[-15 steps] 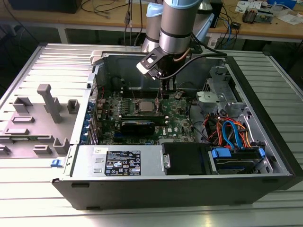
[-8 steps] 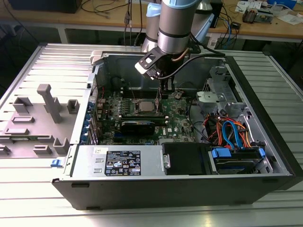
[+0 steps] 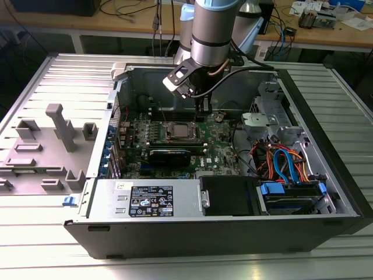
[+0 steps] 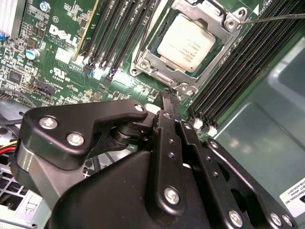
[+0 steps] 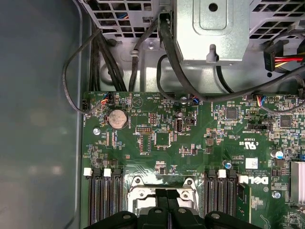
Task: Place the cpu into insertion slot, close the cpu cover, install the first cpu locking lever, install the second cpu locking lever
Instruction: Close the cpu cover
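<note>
The cpu (image 4: 186, 40) lies flat in the insertion slot (image 3: 178, 131) on the green motherboard (image 4: 62, 57). The silver cpu cover (image 4: 159, 64) is folded down around it, with the chip's metal top showing through the window. From one corner of the socket a thin metal lever rod (image 4: 274, 18) sticks out over the memory slots. My gripper (image 4: 169, 95) is shut with nothing visible between its black fingers. Its tip hovers just beside the socket's edge, on the exterior view's right of the socket. The same gripper (image 5: 167, 198) partly hides the socket (image 5: 143, 183) in the first wrist view.
Black memory slots (image 4: 238, 71) flank the socket. A black card (image 3: 175, 154) and the power supply (image 3: 148, 198) lie nearer the camera, drive bays with blue and orange cables (image 3: 282, 163) to the exterior view's right. A grey fixture (image 3: 44, 146) sits outside the case. Black cables (image 5: 167, 57) cross the case wall.
</note>
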You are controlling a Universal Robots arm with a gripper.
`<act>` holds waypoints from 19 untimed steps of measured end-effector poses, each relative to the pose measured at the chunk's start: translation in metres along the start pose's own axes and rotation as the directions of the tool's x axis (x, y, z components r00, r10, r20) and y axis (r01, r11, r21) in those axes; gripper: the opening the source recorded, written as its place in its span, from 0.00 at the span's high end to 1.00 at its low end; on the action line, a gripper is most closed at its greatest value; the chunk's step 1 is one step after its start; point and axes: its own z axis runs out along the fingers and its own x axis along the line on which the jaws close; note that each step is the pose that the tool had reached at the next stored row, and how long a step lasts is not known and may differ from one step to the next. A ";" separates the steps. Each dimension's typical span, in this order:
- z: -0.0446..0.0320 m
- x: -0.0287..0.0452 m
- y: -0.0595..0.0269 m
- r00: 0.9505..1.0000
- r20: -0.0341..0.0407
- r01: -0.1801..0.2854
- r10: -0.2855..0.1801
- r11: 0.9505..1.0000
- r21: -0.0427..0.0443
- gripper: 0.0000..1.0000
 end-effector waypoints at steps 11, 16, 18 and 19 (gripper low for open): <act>0.0034 -0.0001 -0.0128 1.000 -0.004 0.002 -0.002 1.000 0.000 0.89; 0.0080 -0.0004 -0.0201 1.000 -0.005 0.003 -0.003 1.000 0.000 0.89; 0.0112 -0.0005 -0.0277 1.000 -0.007 0.004 -0.004 1.000 0.000 0.89; 0.0122 -0.0005 -0.0298 1.000 -0.007 0.004 -0.004 1.000 0.000 0.89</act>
